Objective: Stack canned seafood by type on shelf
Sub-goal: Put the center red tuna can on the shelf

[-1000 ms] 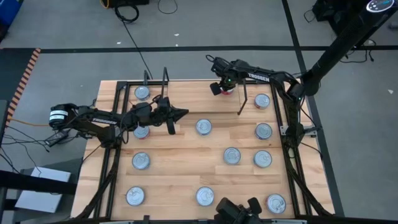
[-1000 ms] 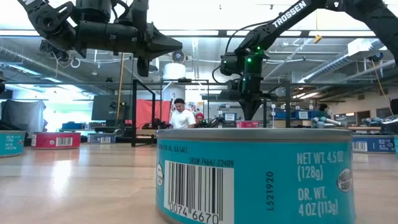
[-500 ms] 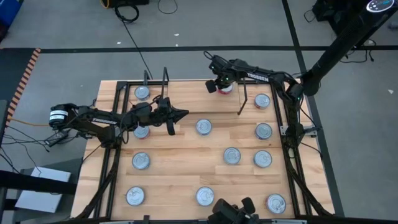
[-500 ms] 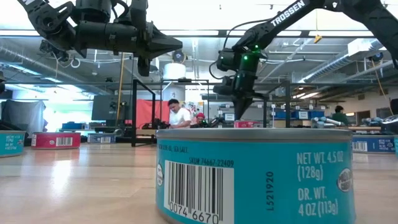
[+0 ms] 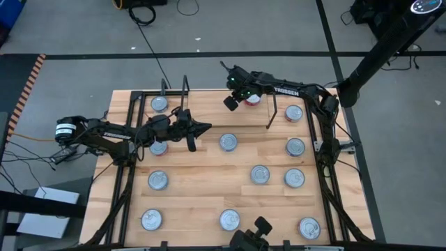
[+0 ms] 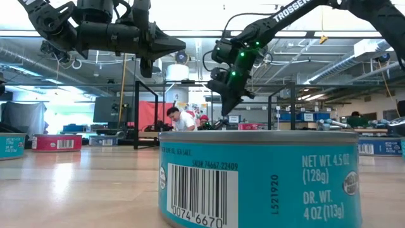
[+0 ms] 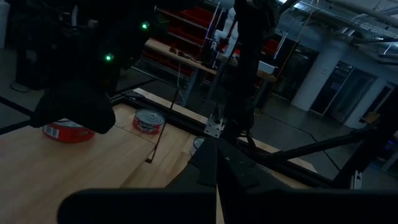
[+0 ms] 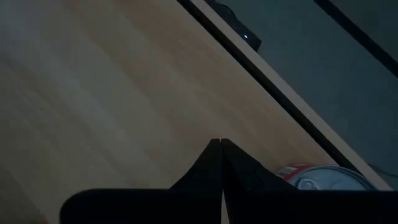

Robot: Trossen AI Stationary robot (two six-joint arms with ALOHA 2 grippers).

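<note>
Several tins of canned seafood with silver lids are spread over the tabletop, among them ones at the middle (image 5: 228, 142), the left (image 5: 158, 147) and the right (image 5: 295, 146). The shelf (image 5: 209, 102) lies along the back edge between black wire uprights. A red-labelled tin (image 5: 253, 99) stands on its right part. My right gripper (image 5: 228, 103) hangs shut and empty just left of that tin (image 8: 317, 176), pointing down at bare wood. My left gripper (image 5: 207, 127) is shut and empty, held above the table left of the middle tin. A blue-labelled tin (image 6: 259, 177) fills the low view.
Black frame rails (image 5: 324, 150) run down both sides of the table. The shelf's wire uprights (image 5: 271, 111) stand close to the right gripper. More tins line the front edge (image 5: 229, 219). A person (image 6: 183, 119) shows in the room behind the table.
My right gripper has swung left along the shelf, away from the red tin, and now tilts. The left arm has not moved.
</note>
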